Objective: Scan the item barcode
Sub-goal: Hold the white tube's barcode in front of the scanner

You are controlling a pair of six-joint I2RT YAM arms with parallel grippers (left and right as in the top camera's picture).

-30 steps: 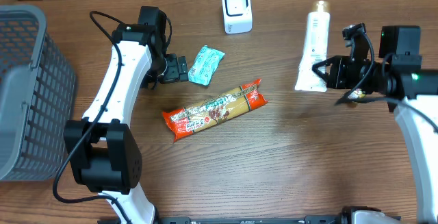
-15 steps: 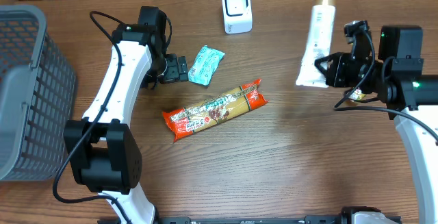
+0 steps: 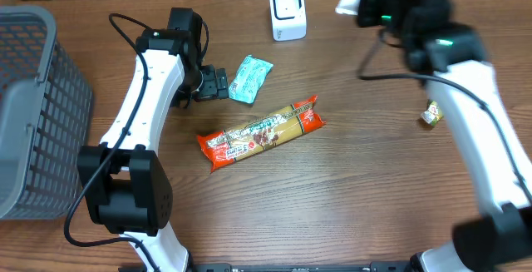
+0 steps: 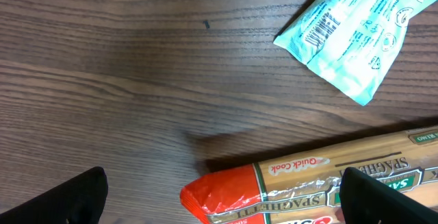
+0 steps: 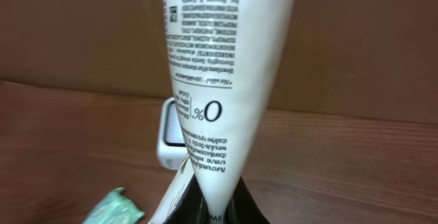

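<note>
Grey basket (image 3: pixel 25 114) sits at the table's left edge. Spaghetti pack (image 4: pixel 328 183) mid-table, print reads "Quick Cook" and "SPAGHETTI", right way up in the left wrist view. Right gripper (image 5: pixel 213 207) clamped on one end of the white tube (image 5: pixel 219 66), held off the table by the far edge, right of the scanner (image 3: pixel 288 12). "0%" is legible, fine print too small. Left gripper (image 3: pixel 214 84) fully spread, holding nothing, just beside the teal packet (image 4: pixel 356 32), barcode showing. Bare wood front and right, with a small wrapper (image 3: pixel 431 114) there.

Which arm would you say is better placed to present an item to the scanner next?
Right: the right gripper is shut on the white tube, held up near the scanner. The left gripper hangs open, holding nothing.
</note>
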